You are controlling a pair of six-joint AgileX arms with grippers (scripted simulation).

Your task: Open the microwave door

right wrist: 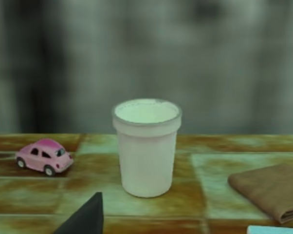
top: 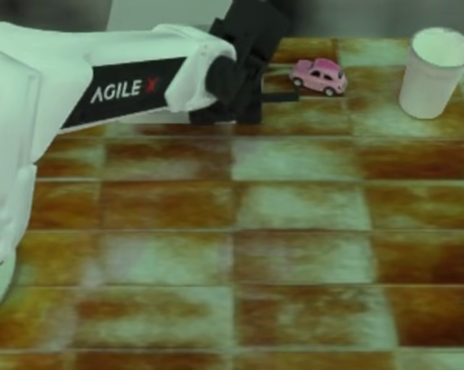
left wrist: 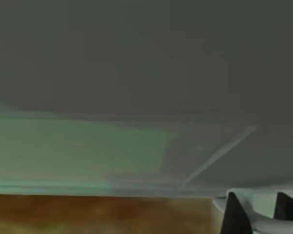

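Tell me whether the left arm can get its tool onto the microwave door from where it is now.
Probably yes. The left tool is already at the table's far edge by the microwave, and its wrist view is filled with the microwave door close up, nothing between. The pink toy car sits just beside it.

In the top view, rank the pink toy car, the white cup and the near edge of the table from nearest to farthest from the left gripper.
From the left gripper, at the table's far edge:
1. Pink toy car, just to the gripper's right.
2. White cup, far right corner.
3. Near edge of the table, bottom of the view.
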